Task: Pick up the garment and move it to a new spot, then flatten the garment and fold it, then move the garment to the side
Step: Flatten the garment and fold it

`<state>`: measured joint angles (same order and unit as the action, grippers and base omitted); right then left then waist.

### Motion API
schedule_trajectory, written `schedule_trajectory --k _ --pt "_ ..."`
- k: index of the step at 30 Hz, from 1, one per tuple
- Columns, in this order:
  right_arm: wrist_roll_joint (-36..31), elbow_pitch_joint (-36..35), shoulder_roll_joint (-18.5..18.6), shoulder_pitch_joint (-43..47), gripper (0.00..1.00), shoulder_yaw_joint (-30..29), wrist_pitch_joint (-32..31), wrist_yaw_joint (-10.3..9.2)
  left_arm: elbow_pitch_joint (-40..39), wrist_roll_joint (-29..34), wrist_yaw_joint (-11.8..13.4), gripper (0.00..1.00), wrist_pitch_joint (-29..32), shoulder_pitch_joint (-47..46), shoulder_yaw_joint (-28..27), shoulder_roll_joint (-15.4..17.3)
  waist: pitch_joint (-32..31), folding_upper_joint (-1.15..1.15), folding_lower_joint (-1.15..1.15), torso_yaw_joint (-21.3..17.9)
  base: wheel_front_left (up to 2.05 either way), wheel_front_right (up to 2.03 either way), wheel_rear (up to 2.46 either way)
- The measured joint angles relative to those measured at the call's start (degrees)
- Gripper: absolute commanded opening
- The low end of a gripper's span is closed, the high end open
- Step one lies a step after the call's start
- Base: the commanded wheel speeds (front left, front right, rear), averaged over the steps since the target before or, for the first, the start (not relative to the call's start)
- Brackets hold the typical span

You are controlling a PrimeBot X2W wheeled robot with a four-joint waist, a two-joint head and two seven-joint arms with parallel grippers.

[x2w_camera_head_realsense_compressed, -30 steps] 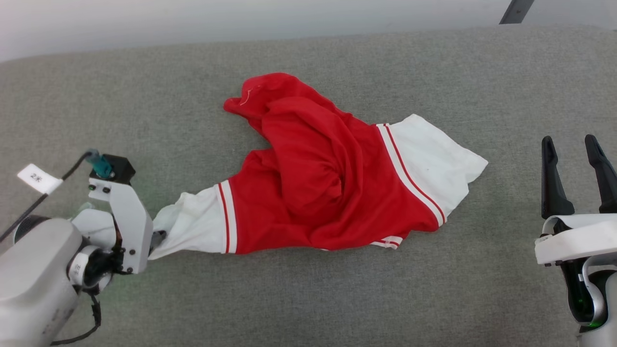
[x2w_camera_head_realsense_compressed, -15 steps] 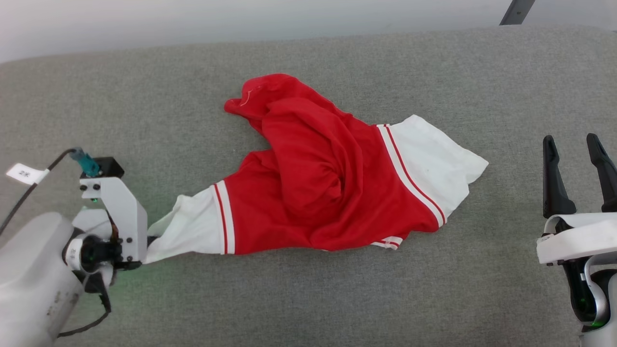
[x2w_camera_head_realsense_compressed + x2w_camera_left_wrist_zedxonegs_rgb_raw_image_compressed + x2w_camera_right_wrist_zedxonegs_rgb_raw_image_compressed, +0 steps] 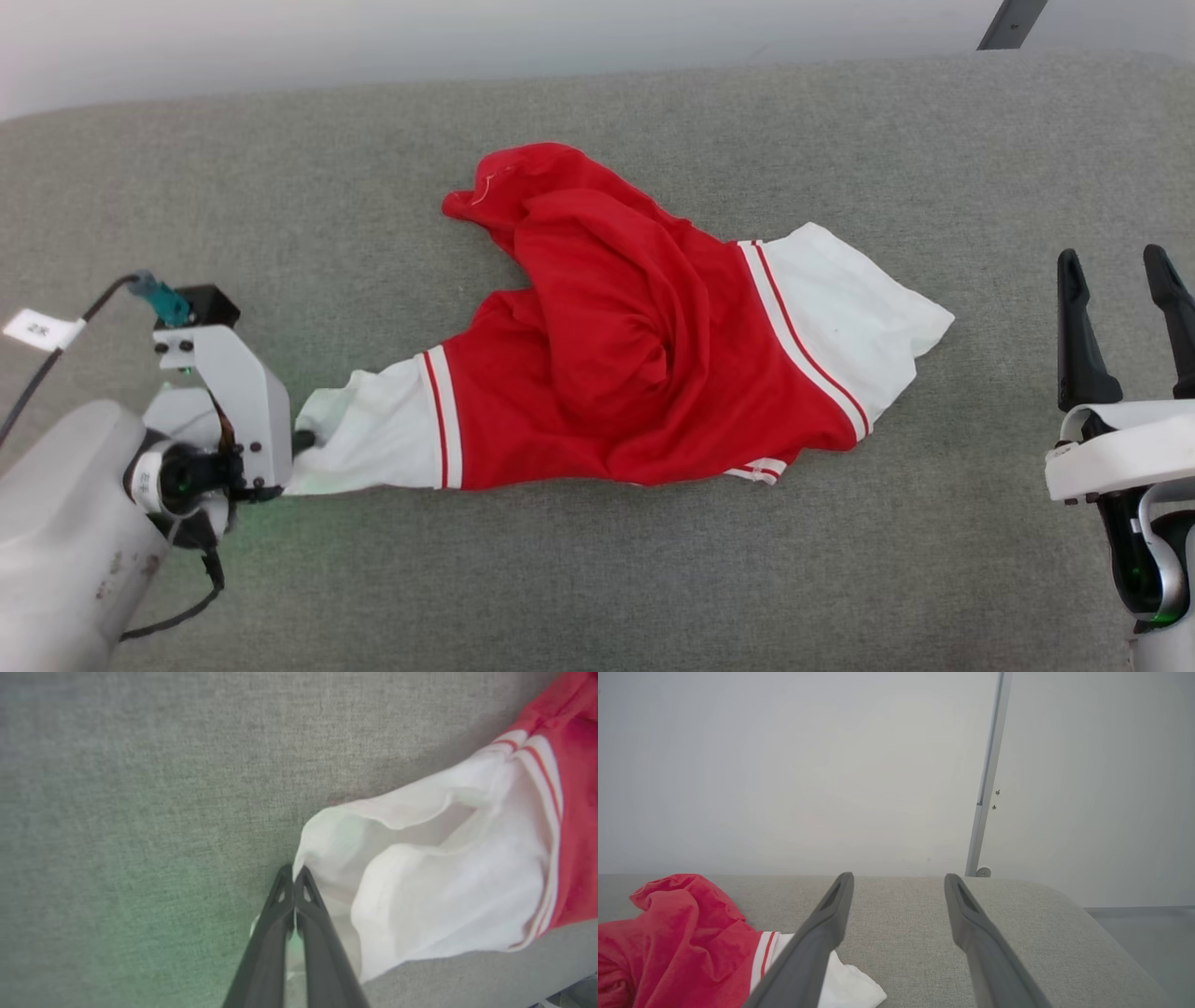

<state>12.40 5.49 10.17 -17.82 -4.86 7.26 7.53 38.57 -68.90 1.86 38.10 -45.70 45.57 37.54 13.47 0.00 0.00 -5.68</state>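
Note:
The garment [image 3: 635, 355], a red T-shirt with white sleeves and red-white stripe trim, lies crumpled in the middle of the grey padded surface [image 3: 597, 579]. Its lettering is hidden in the folds. My left gripper [image 3: 303, 441] is at the end of the garment's left white sleeve. In the left wrist view the left gripper [image 3: 294, 877] has its two dark fingers pressed together on the edge of the white sleeve [image 3: 444, 882]. My right gripper [image 3: 1116, 271] stands open at the far right, apart from the other sleeve [image 3: 840, 299]. The right wrist view shows the right gripper [image 3: 899, 882] with spread fingers and the garment [image 3: 677, 938] at lower left.
The grey surface ends at a pale wall [image 3: 467, 37] along the back. A thin metal post [image 3: 987, 779] stands behind its rounded right end. A cable with a white tag [image 3: 37, 329] hangs off my left wrist.
My left gripper has closed from open onto the edge of the white sleeve, and the sleeve end has bunched slightly. The right gripper has stayed open and still.

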Motion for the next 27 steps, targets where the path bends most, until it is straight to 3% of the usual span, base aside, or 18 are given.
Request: schedule_trajectory --k 14,27 --pt "-0.36 -0.31 0.29 -0.16 1.0 0.13 -0.46 0.0 -0.64 4.05 2.65 0.0 -2.66 -1.29 0.64 4.02 -0.39 0.0 0.0 0.67 0.0 0.0 0.0" --pt "-0.25 0.34 0.29 -0.34 1.0 0.7 -0.52 0.0 3.44 6.42 1.93 0.0 -6.62 -0.83 1.71 3.86 -0.53 0.0 0.0 0.47 0.0 0.0 0.0"
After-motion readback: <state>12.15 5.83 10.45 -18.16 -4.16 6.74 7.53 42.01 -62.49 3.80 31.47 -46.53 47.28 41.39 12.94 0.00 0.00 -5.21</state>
